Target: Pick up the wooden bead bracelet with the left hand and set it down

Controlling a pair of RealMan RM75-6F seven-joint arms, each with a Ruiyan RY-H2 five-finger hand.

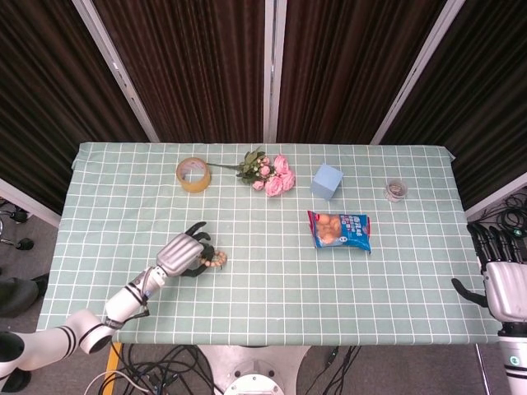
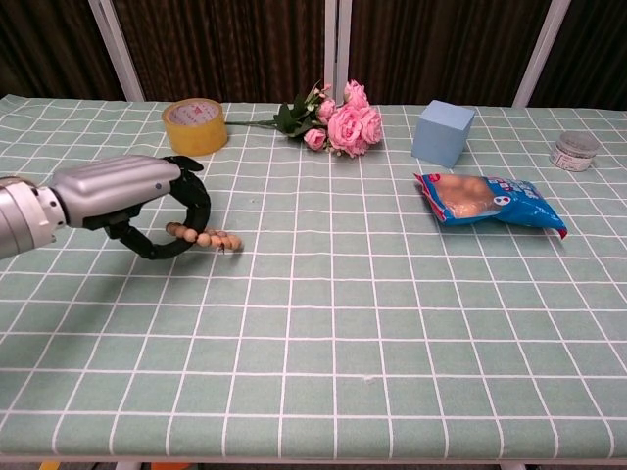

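Observation:
The wooden bead bracelet (image 2: 206, 238) (image 1: 216, 262) is pinched at its left end by my left hand (image 2: 122, 196) (image 1: 182, 253), between thumb and dark fingertips. The beads trail in a flattened line to the right, their far end at or just above the checked cloth. The silver back of that hand faces up and hides part of the loop. My right hand (image 1: 504, 276) hangs off the table's right edge, fingers spread, holding nothing; the chest view does not show it.
A yellow tape roll (image 2: 194, 125), pink flowers (image 2: 345, 120), a blue cube (image 2: 444, 134), a snack bag (image 2: 485, 201) and a small jar (image 2: 574, 151) lie across the far half of the green checked table (image 2: 343, 343).

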